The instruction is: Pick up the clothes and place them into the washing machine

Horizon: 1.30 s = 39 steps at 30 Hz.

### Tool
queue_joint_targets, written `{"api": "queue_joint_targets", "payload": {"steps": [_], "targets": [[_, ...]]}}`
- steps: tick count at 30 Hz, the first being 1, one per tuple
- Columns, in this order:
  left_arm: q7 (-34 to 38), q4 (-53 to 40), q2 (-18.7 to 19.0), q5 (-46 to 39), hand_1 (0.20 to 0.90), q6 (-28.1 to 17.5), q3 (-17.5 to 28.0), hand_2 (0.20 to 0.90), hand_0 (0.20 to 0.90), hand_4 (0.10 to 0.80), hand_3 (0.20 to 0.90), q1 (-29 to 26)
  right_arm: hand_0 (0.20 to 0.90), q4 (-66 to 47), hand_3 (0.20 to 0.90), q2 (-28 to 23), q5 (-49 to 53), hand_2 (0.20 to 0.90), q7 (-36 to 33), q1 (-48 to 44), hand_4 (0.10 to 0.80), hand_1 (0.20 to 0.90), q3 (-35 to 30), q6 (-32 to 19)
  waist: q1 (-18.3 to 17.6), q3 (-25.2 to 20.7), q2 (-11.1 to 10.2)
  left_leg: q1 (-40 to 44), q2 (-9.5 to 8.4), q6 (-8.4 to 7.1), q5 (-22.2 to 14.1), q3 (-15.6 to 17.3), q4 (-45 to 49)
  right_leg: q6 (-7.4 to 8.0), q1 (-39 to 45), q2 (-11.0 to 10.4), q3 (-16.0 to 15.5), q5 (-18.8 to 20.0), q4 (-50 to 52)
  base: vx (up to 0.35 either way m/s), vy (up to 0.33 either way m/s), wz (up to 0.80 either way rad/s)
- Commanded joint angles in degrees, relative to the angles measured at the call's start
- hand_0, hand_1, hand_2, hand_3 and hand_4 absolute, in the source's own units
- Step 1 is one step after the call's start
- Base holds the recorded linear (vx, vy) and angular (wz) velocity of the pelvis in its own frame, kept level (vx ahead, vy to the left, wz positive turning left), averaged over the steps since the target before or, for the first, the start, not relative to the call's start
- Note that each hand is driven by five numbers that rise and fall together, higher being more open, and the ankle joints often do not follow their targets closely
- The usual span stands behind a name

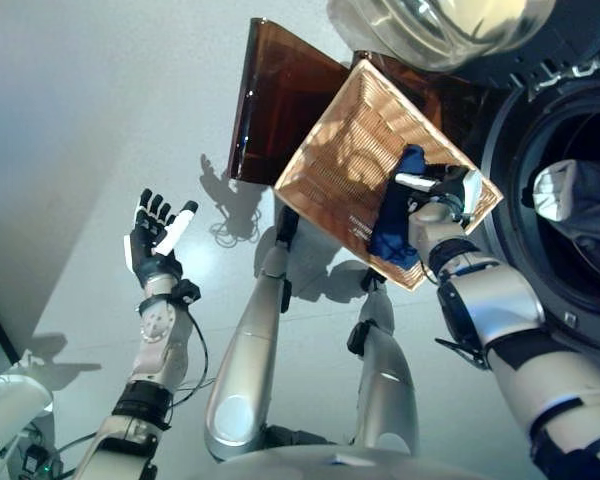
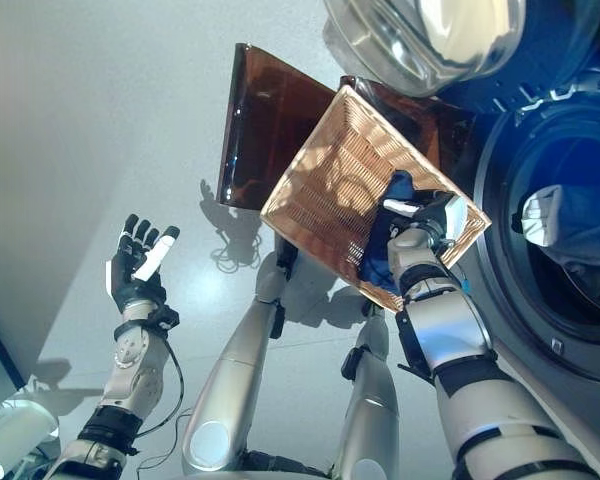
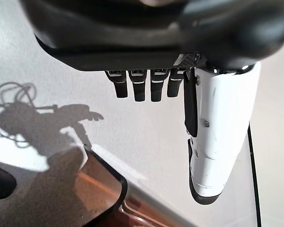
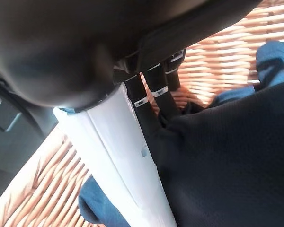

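Reaching into the wicker basket [image 1: 350, 150], your right hand [image 1: 442, 190] has its fingers [image 4: 154, 92] buried in the dark blue garment [image 1: 392, 225], grip unreadable, while your left hand [image 1: 152, 235] hovers spread.

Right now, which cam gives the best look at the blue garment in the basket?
Left eye view: the blue garment shows partly covered, lying in the wicker basket under the right hand. Right eye view shows the same, with less of the cloth visible. Right wrist view shows close-up dark and blue cloth and wicker past the fingers. Left wrist view misses it.
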Motion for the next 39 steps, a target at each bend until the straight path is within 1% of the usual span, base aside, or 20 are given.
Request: {"api": "queue_joint_targets", "payload": {"steps": [1, 6, 13, 18, 20, 22, 23, 24, 25, 26, 27, 28, 29, 30, 31, 32, 33, 35, 36, 39], "targets": [[0.8, -8.9, 2.9, 1.1, 0.900, -4.7, 0.0, 0.900, 0.900, 0.800, 0.900, 0.0, 0.200, -4.8, 0.200, 1.5, -1.8, 0.200, 5.1, -7.7, 0.300, 0.200, 2.4, -1.9, 4.8, 0.4, 9.3, 7.2, -5.19, -2.47, 7.6, -1.9, -18.3, 1.35, 5.3, 1.1, -0.1, -3.4, 4.3, 0.010, 0.005, 0.11], [0.1, -9.3, 2.3, 0.4, 0.900, -4.6, -1.1, 0.900, 0.900, 0.800, 0.900, -0.2, 0.200, -3.3, 0.200, 0.2, -5.2, 0.200, 4.6, -8.6, 0.300, 0.200, 2.7, -0.6, 5.6, 0.4, 10.2, 7.3, -5.57, -2.37, 7.5, -2.1, -18.3, 1.25, 5.7, 0.9, -0.4, -3.8, 4.2, 0.003, 0.012, 0.03], [-0.9, -9.6, 1.7, 0.1, 0.900, -4.5, -1.7, 0.900, 0.900, 0.800, 0.900, 0.2, 0.200, -2.9, 0.200, -1.6, -6.9, 0.200, 4.0, -8.2, 0.300, 0.200, 2.0, -0.4, 5.8, 0.4, 10.9, 9.0, -5.35, -2.17, 7.1, -1.5, -18.3, 1.09, 6.4, 0.8, 0.2, -4.3, 4.7, 0.001, 0.004, 0.00], [-1.4, -9.0, 1.7, -0.4, 0.900, -4.4, -1.2, 0.900, 0.900, 0.800, 0.900, 0.4, 0.200, -7.4, 0.200, -1.7, -5.3, 0.200, 3.4, -6.5, 0.300, 0.200, 1.4, -2.6, 4.7, 0.4, 10.4, 11.0, -4.67, -1.92, 6.7, -0.1, -18.3, 0.92, 7.1, 1.1, 1.1, -4.7, 5.4, 0.008, 0.033, -0.06], [-0.9, -8.1, 1.7, -0.1, 0.900, -4.4, -0.1, 0.900, 0.900, 0.800, 0.900, 0.2, 0.200, -12.9, 0.200, -0.6, -1.9, 0.200, 2.9, -3.7, 0.300, 0.200, 1.0, -5.8, 3.1, 0.3, 9.3, 11.9, -3.97, -1.90, 6.6, 0.7, -18.3, 0.74, 7.2, 1.6, 1.7, -4.7, 5.7, 0.017, 0.020, -0.08], [-0.9, -8.0, 1.7, -0.1, 0.900, -4.5, -0.1, 0.900, 0.900, 0.800, 0.900, 0.3, 0.200, -13.0, 0.200, -0.5, -1.9, 0.200, 2.9, -3.6, 0.300, 0.200, 1.0, -5.8, 3.1, 0.4, 9.2, 12.0, -3.98, -1.90, 6.6, 0.8, -18.3, 0.74, 7.3, 1.5, 1.8, -4.7, 5.7, 0.005, 0.000, -0.02], [-0.3, -6.6, 1.4, -0.4, 0.900, -4.3, 1.0, 0.900, 0.900, 0.800, 0.900, 0.5, 0.200, -21.2, 0.200, 1.5, 3.1, 0.200, 2.7, 1.1, 0.300, 0.200, 0.4, -9.7, 1.1, 0.4, 7.5, 12.7, -3.29, -1.90, 6.4, 1.4, -18.3, 0.66, 7.7, 2.0, 2.2, -4.5, 5.8, 0.010, 0.000, -0.03], [-0.3, -6.6, 1.4, -0.4, 0.900, -4.3, 1.0, 0.900, 0.900, 0.800, 0.900, 0.6, 0.200, -21.5, 0.200, 1.6, 3.1, 0.200, 2.7, 1.4, 0.300, 0.200, 0.4, -9.6, 1.1, 0.4, 7.5, 12.8, -3.30, -1.90, 6.3, 1.5, -18.3, 0.66, 7.8, 2.0, 2.2, -4.5, 5.8, 0.019, -0.011, -0.05], [0.0, -5.8, 1.2, -0.9, 0.900, -4.0, 1.6, 0.900, 0.900, 0.800, 0.900, 0.9, 0.200, -30.2, 0.200, 2.8, 6.2, 0.200, 3.2, 6.3, 0.300, 0.200, 0.7, -12.1, -0.3, 0.4, 6.2, 13.4, -2.80, -1.92, 6.3, 1.9, -18.3, 0.62, 8.2, 2.4, 2.6, -4.4, 5.9, 0.011, -0.012, -0.03], [0.0, -5.8, 1.2, -0.9, 0.900, -4.1, 1.6, 0.900, 0.900, 0.800, 0.900, 1.0, 0.200, -30.6, 0.200, 2.9, 6.1, 0.200, 3.1, 6.7, 0.300, 0.200, 0.8, -12.0, -0.3, 0.3, 6.2, 13.4, -2.80, -1.92, 6.2, 2.0, -18.3, 0.62, 8.2, 2.4, 2.6, -4.4, 5.9, 0.048, -0.035, -0.08], [-0.2, -4.6, 0.7, -1.8, 0.900, -3.7, 1.8, 0.900, 0.900, 0.800, 0.900, 1.8, 0.200, -37.5, 0.200, 4.9, 11.7, 0.200, 4.8, 12.9, 0.300, 0.200, 0.3, -15.0, -1.4, 0.1, 5.0, 14.7, -2.46, -1.98, 5.8, 2.6, -18.3, 0.59, 9.3, 2.6, 3.0, -4.7, 6.0, 0.029, -0.023, -0.13], [-0.2, -4.5, 0.7, -1.8, 0.900, -3.7, 1.8, 0.900, 0.900, 0.800, 0.900, 1.9, 0.200, -37.6, 0.200, 4.9, 11.6, 0.200, 4.7, 13.0, 0.300, 0.200, 0.3, -15.0, -1.4, 0.0, 5.0, 14.5, -2.41, -1.97, 6.0, 2.6, -18.3, 0.56, 9.2, 2.7, 3.0, -4.5, 5.9, 0.059, -0.057, -0.17], [-0.8, -3.0, 0.3, -2.5, 0.900, -3.4, 1.6, 0.900, 0.900, 0.800, 0.900, 2.6, 0.200, -40.9, 0.200, 6.1, 16.3, 0.200, 7.1, 17.5, 0.300, 0.200, -0.7, -17.2, -2.0, -0.4, 4.5, 15.5, -2.18, -1.94, 5.7, 3.0, -18.3, 0.58, 10.0, 2.7, 3.0, -4.8, 6.0, 0.013, -0.033, -0.15], [-0.8, -2.9, 0.3, -2.5, 0.900, -3.4, 1.6, 0.900, 0.900, 0.800, 0.900, 2.6, 0.200, -41.0, 0.200, 6.1, 16.3, 0.200, 7.1, 17.5, 0.300, 0.200, -0.7, -17.2, -1.9, -0.5, 4.5, 15.3, -2.13, -1.94, 5.9, 2.9, -18.3, 0.56, 9.9, 2.7, 2.9, -4.6, 5.9, 0.061, -0.057, -0.18], [-1.2, -1.7, -0.2, -3.2, 0.900, -3.3, 1.4, 0.900, 0.900, 0.800, 0.900, 3.4, 0.200, -43.8, 0.200, 7.0, 20.3, 0.200, 8.9, 22.0, 0.300, 0.200, -1.0, -18.8, -2.5, -1.1, 4.3, 16.7, -2.09, -1.90, 5.5, 3.2, -18.3, 0.61, 10.9, 2.6, 3.2, -5.0, 6.1, 0.021, -0.023, -0.17], [-1.3, -1.7, -0.2, -3.2, 0.900, -3.3, 1.4, 0.900, 0.900, 0.800, 0.900, 3.4, 0.200, -43.8, 0.200, 7.0, 20.3, 0.200, 8.9, 22.0, 0.300, 0.200, -1.0, -18.8, -2.4, -1.2, 4.4, 16.5, -2.04, -1.90, 5.6, 3.2, -18.3, 0.59, 10.8, 2.7, 3.1, -4.8, 6.0, 0.056, -0.031, -0.19], [-1.6, 0.5, -0.8, -3.8, 0.900, -3.1, 1.4, 0.900, 0.900, 0.800, 0.900, 3.4, 0.200, -45.4, 0.200, 8.2, 24.7, 0.200, 11.2, 25.2, 0.300, 0.200, -1.4, -20.0, -2.8, -2.0, 4.2, 17.5, -1.95, -1.89, 5.4, 3.6, -18.3, 0.62, 11.5, 2.7, 3.3, -4.9, 6.0, 0.031, -0.013, -0.16], [-1.9, 1.6, -1.1, -4.2, 0.900, -3.0, 1.3, 0.900, 0.900, 0.800, 0.900, 3.4, 0.200, -45.7, 0.200, 8.7, 26.3, 0.200, 11.9, 26.4, 0.300, 0.200, -1.6, -20.7, -2.8, -2.4, 4.4, 18.1, -1.95, -1.87, 5.3, 3.8, -18.3, 0.63, 11.9, 2.6, 3.4, -4.9, 6.0, 0.050, -0.018, -0.18], [-2.3, 3.7, -1.6, -5.0, 0.900, -2.9, 1.7, 0.900, 0.900, 0.800, 0.900, 3.5, 0.200, -47.6, 0.200, 9.5, 30.6, 0.200, 13.8, 29.4, 0.300, 0.200, -2.6, -22.1, -3.1, -3.1, 4.5, 19.6, -1.97, -1.93, 4.8, 4.0, -18.3, 0.71, 12.9, 2.4, 3.6, -5.4, 6.1, 0.039, -0.017, -0.13], [-2.9, 6.0, -2.3, -5.9, 0.900, -2.8, 1.9, 0.900, 0.900, 0.800, 0.900, 3.3, 0.200, -48.0, 0.200, 10.5, 34.4, 0.200, 15.4, 32.1, 0.300, 0.200, -3.7, -23.1, -3.5, -4.1, 4.6, 20.6, -1.77, -1.95, 4.7, 4.3, -18.3, 0.70, 13.6, 2.3, 3.9, -5.4, 6.1, 0.068, -0.012, -0.07]]}}
